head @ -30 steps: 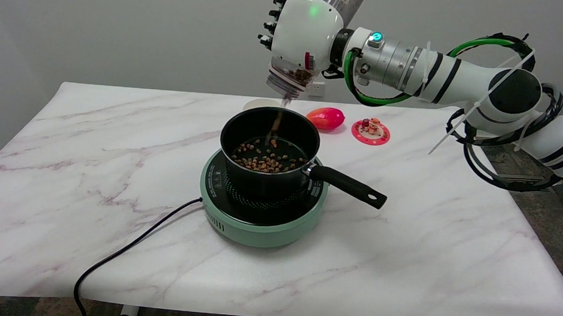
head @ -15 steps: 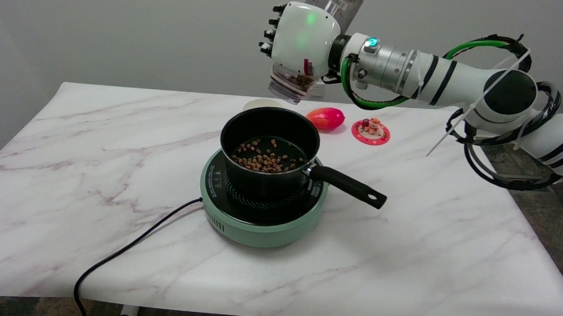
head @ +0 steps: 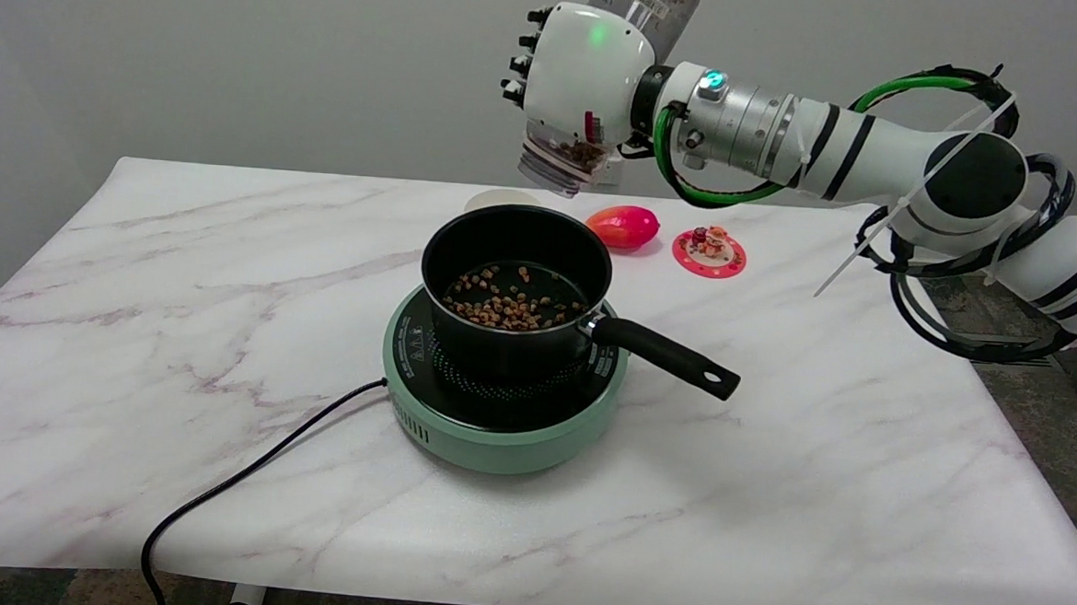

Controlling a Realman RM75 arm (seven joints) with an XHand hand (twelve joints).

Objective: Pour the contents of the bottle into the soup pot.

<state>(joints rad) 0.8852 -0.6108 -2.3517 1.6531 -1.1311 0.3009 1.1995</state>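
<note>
The right hand grips the clear plastic bottle, its fingers wrapped around the body; the bottle's long axis slants, mouth down-left below the fingers, brown bits near its neck, above the black long-handled soup pot holding brown pieces on a mint-green round hotplate

light: soft, even | shadows: faint beside stove | glare: none | focus: sharp, slight grain
</note>
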